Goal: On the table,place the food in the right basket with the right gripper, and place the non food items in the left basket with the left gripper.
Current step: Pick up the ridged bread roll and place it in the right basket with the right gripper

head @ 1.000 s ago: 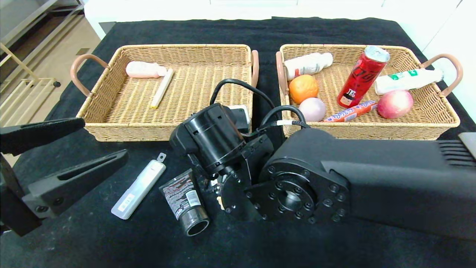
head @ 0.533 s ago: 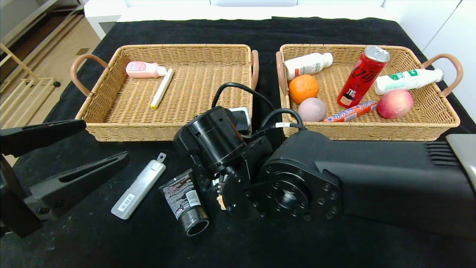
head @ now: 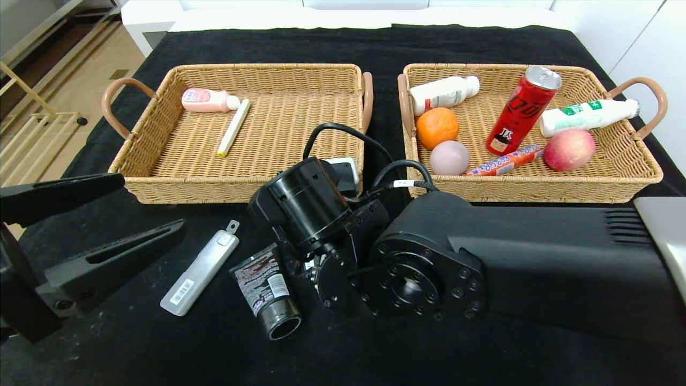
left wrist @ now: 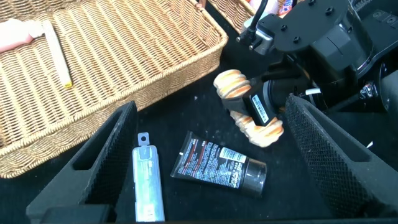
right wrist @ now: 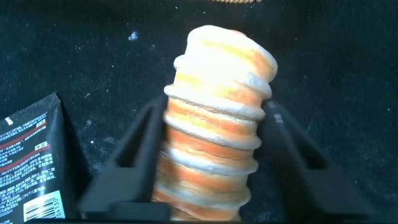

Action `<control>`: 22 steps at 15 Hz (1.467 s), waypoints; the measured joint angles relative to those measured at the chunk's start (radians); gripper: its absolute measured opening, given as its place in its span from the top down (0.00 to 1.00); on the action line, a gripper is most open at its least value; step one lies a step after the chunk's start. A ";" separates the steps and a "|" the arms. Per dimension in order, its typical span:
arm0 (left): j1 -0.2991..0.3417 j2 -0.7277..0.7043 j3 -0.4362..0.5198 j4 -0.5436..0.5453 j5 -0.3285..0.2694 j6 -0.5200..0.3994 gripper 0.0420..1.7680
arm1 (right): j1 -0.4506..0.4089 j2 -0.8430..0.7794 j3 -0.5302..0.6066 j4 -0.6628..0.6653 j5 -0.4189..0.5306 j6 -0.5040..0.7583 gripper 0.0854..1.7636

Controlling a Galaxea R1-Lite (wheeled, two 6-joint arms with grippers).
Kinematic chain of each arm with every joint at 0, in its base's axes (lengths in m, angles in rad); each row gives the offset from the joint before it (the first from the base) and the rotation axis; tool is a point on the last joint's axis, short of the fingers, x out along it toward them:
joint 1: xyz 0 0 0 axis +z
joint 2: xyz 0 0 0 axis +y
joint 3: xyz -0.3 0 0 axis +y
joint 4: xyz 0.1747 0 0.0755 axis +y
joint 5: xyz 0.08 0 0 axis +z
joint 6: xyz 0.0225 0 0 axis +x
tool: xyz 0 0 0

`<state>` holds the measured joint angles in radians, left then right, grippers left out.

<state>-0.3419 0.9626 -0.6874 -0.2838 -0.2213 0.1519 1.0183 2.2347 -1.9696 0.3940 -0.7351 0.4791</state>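
Observation:
My right gripper is closing on an orange-and-white ridged bread roll, lying on the black table in front of the baskets. The roll also shows in the left wrist view, but the right wrist hides it in the head view. My left gripper is open and empty at the front left. A clear utility-blade case and a black tube lie below it. Both show between its fingers in the left wrist view, the case and the tube.
The left basket holds a pink bottle and a white stick. The right basket holds an orange, a red can, bottles, fruit and a sausage.
My right gripper has begun to close on the roll. The bit of roll seen under the wrist earlier is now hidden. The left arm has not moved.

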 joint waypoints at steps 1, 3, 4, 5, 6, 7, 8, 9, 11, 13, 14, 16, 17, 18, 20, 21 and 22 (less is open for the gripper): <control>0.000 0.000 0.000 0.000 0.000 0.000 0.03 | 0.000 0.000 0.000 0.000 0.000 0.000 0.49; 0.000 0.000 0.000 0.000 0.000 0.000 0.03 | 0.000 0.000 0.000 0.001 0.000 0.000 0.58; 0.000 0.000 0.000 0.000 0.000 0.000 0.03 | 0.000 0.000 0.000 0.002 0.000 -0.001 0.67; 0.000 0.001 0.000 0.001 0.000 0.000 0.03 | 0.000 0.000 0.000 0.002 0.002 -0.001 0.78; 0.000 0.001 0.000 0.002 0.000 0.000 0.03 | 0.000 0.000 0.000 0.002 0.002 0.000 0.80; 0.000 0.001 0.000 0.002 0.000 0.000 0.03 | 0.000 0.000 0.000 0.002 0.002 0.000 0.80; 0.000 0.001 0.000 0.002 0.000 0.000 0.03 | 0.000 0.000 0.000 0.002 0.002 0.000 0.81; 0.000 0.002 0.001 0.002 0.000 0.001 0.03 | 0.000 0.000 0.000 0.002 0.003 0.000 0.81; 0.000 0.003 0.002 0.002 0.000 0.000 0.03 | 0.000 0.001 0.000 0.002 0.003 0.000 0.81; 0.000 0.004 0.002 0.002 0.000 0.001 0.03 | 0.000 0.002 0.000 0.002 0.001 0.000 0.82; 0.000 0.004 0.002 0.002 0.000 0.002 0.03 | 0.000 0.002 0.000 0.003 0.001 0.000 0.82; 0.000 0.004 0.002 0.002 -0.001 0.002 0.03 | 0.001 0.002 0.000 0.004 0.000 0.000 0.82; 0.000 0.003 0.002 0.001 -0.001 0.001 0.03 | 0.003 0.000 0.000 0.006 0.000 0.000 0.82; 0.000 0.003 0.002 0.001 -0.001 -0.001 0.03 | 0.006 -0.003 0.000 0.013 -0.001 0.000 0.83; 0.003 0.001 -0.002 -0.007 0.000 -0.008 0.03 | 0.017 -0.024 0.002 0.047 -0.002 -0.001 0.83; 0.012 0.002 -0.002 -0.007 -0.001 -0.008 0.03 | 0.019 -0.041 0.003 0.057 -0.003 -0.001 0.83; 0.017 0.004 -0.002 -0.007 -0.002 -0.007 0.03 | 0.020 -0.057 0.003 0.073 -0.003 -0.001 0.83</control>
<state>-0.3251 0.9664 -0.6898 -0.2909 -0.2236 0.1451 1.0381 2.1779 -1.9666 0.4666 -0.7379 0.4785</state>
